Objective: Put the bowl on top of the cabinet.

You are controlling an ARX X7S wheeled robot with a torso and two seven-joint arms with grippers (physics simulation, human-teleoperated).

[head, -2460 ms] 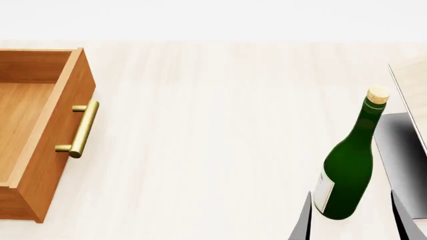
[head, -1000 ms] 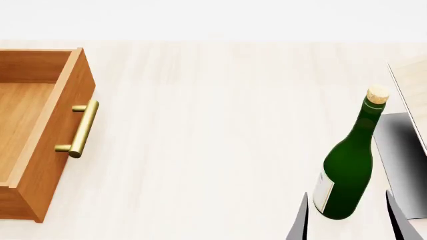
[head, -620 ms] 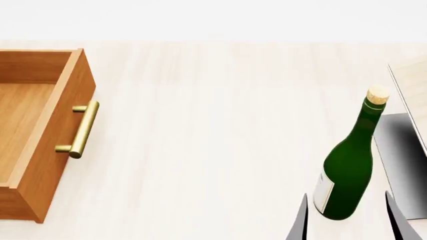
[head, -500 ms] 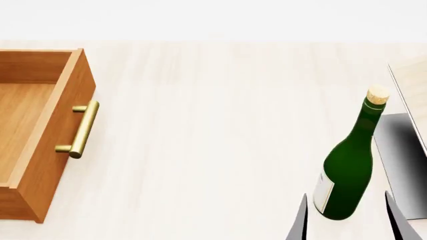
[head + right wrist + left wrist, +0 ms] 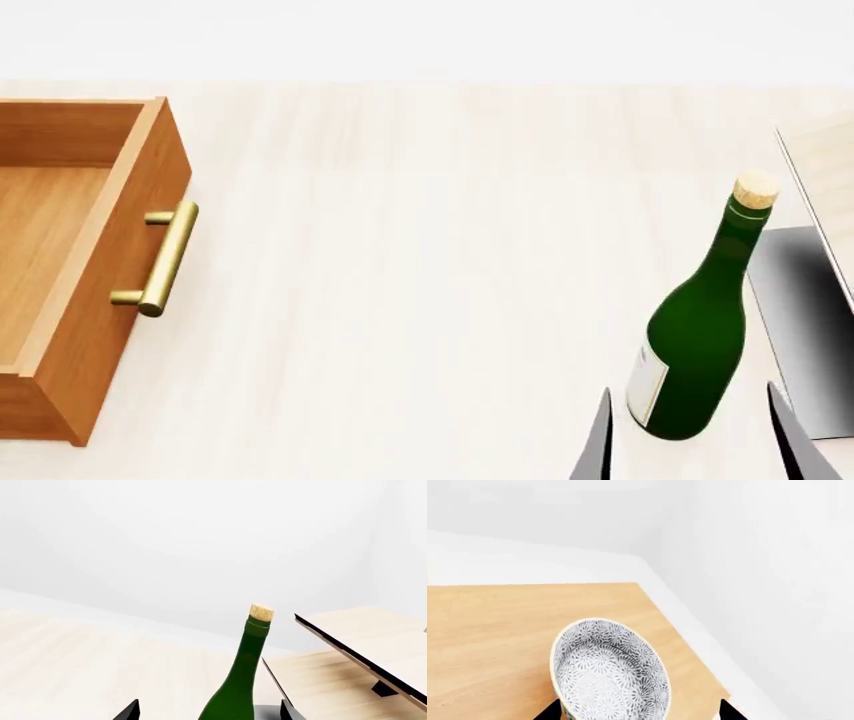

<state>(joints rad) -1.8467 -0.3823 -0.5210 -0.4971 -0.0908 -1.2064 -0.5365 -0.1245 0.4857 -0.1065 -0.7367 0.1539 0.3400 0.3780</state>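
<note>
The speckled white-grey bowl [image 5: 608, 672] sits upright on an orange-brown wooden surface, the cabinet [image 5: 487, 630] top, near its far corner. My left gripper [image 5: 639, 712] is open, its two dark fingertips [image 5: 550, 712] standing on either side of the bowl, one right by the rim and the other well clear. Neither the bowl nor the left gripper shows in the head view. There the cabinet [image 5: 94, 330] appears at the left as an open drawer with a brass bar handle [image 5: 160, 258]. My right gripper [image 5: 694, 445] is open in front of a green bottle [image 5: 701, 340].
The corked green bottle [image 5: 243, 680] stands upright on the pale table [image 5: 427, 250]. Just right of it is a pale slanted wooden rack [image 5: 827, 190] on a dark base [image 5: 801, 320]. A white wall rises behind the cabinet [image 5: 747, 580].
In the head view the right gripper's fingertips have drifted slightly left in front of the bottle. The drawer, bottle and rack have not moved.
</note>
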